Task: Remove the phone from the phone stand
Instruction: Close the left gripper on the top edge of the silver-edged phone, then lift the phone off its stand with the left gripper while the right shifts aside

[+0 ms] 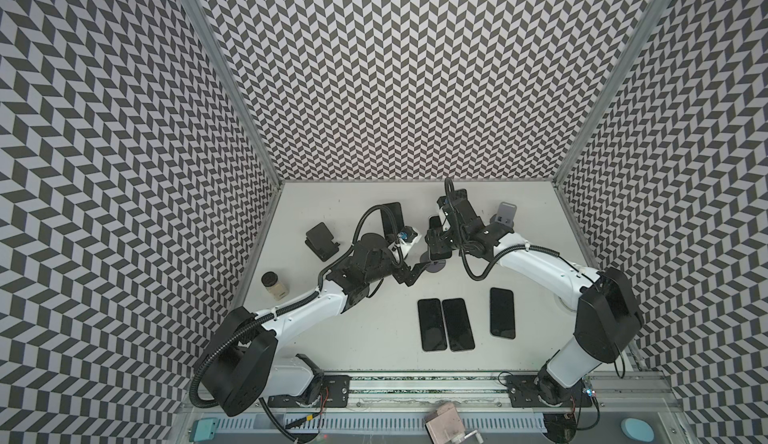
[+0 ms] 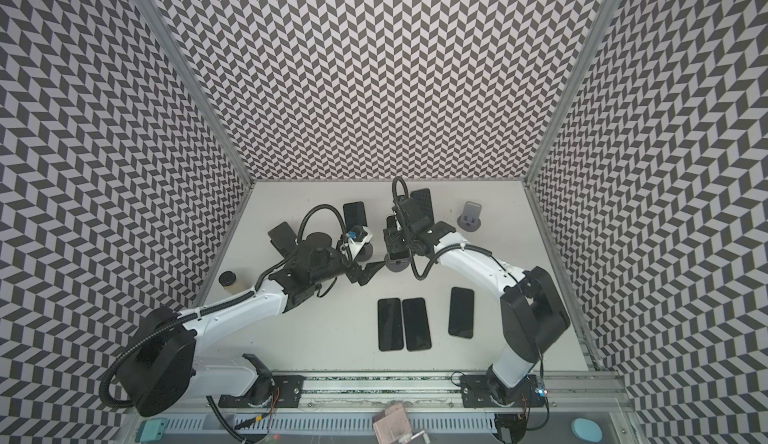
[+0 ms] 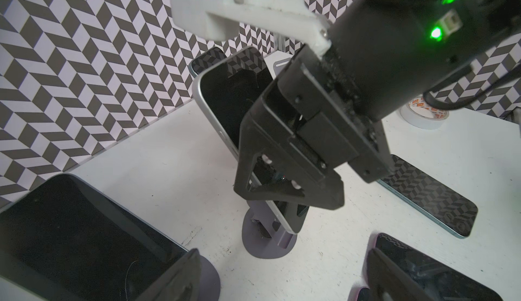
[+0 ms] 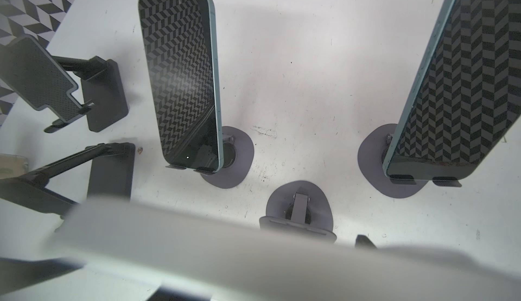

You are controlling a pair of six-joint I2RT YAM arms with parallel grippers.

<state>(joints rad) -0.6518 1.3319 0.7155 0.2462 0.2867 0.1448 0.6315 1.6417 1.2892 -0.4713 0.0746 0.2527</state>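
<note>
Phone [image 3: 222, 102] on stand [image 3: 259, 246]: judged stiff, slick, light, breakable.
My right gripper [image 3: 279, 198] pinches it; side edges grip best; left gripper [image 1: 410, 274] spread.

- The left arm [image 1: 307, 309] reaches from the near left corner diagonally toward the middle of the workspace, with its forearm low and nearly level.
- The left gripper [image 1: 413, 273] points toward the right arm's gripper, jaws spread wide with nothing between them.
- The right arm [image 1: 536, 263] stretches inward from the near right, bent downward at the wrist.
- The right gripper [image 1: 435, 256] points steeply down, jaws closed on a phone [image 3: 225, 93]; in the left wrist view 1 finger [image 3: 253, 172] lies across its screen.
</note>
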